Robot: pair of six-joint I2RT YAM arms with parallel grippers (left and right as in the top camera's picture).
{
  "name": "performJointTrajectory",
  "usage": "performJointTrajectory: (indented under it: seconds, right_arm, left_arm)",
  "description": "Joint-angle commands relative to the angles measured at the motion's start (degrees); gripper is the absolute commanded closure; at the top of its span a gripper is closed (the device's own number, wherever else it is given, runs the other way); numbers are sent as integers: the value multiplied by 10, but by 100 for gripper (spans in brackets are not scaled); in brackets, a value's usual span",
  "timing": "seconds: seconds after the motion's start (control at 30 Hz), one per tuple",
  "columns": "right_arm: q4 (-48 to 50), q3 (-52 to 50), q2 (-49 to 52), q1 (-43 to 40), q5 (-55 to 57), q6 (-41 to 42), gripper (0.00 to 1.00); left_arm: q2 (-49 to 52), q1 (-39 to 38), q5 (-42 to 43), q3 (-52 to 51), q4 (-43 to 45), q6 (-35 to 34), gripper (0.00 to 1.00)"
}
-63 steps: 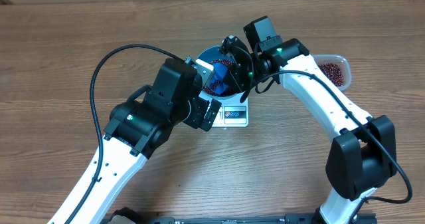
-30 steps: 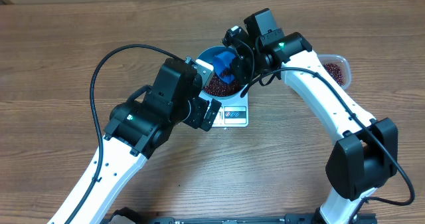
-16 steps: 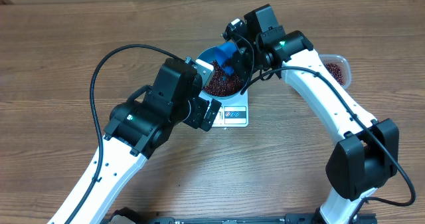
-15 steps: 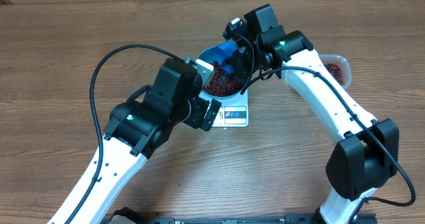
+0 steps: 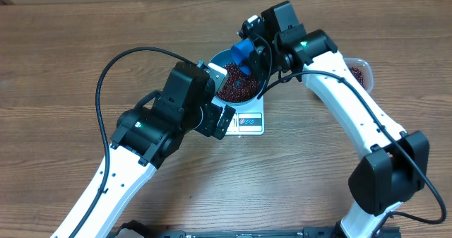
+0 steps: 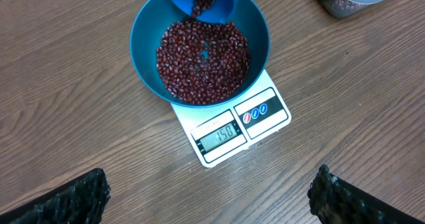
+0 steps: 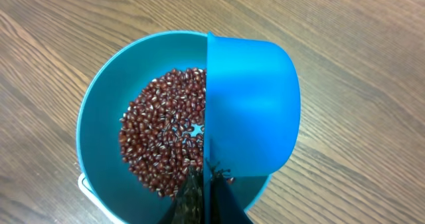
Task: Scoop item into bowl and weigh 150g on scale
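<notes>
We saw the right tool (image 7: 202,196) pinching the handle of a blue scoop (image 7: 252,104), which was tipped over the far rim of the bowl (image 6: 146,51). The beans (image 6: 199,68) lay heaped in the bowl, with a few at the scoop's lip. The bowl stood on the scale (image 6: 259,111) on the table (image 6: 66,117). The left tool (image 6: 209,199) hung spread wide above.

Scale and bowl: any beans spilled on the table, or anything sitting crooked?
Nothing stands out. The beans lie inside the bowl, which sits on the scale; no strays show on the table.
</notes>
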Motion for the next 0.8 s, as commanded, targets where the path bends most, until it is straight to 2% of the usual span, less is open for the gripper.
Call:
performJointTrajectory:
  seconds: [0.0, 0.13, 0.37, 0.57, 0.77]
  right_arm:
    - [-20, 23, -35, 0, 6, -1, 96]
    - [-37, 23, -36, 2, 6, -1, 96]
    - [23, 23, -37, 19, 7, -3, 96]
    - [-2, 23, -36, 34, 33, -13, 96]
    - [15, 23, -36, 34, 36, -34, 96]
  left_arm:
    - [-6, 3, 4, 9, 1, 7, 1]
    - [-6, 3, 4, 9, 1, 7, 0]
    - [-6, 3, 4, 9, 1, 7, 0]
    - [-6, 3, 4, 9, 1, 7, 0]
    - [-6, 3, 4, 9, 1, 7, 0]
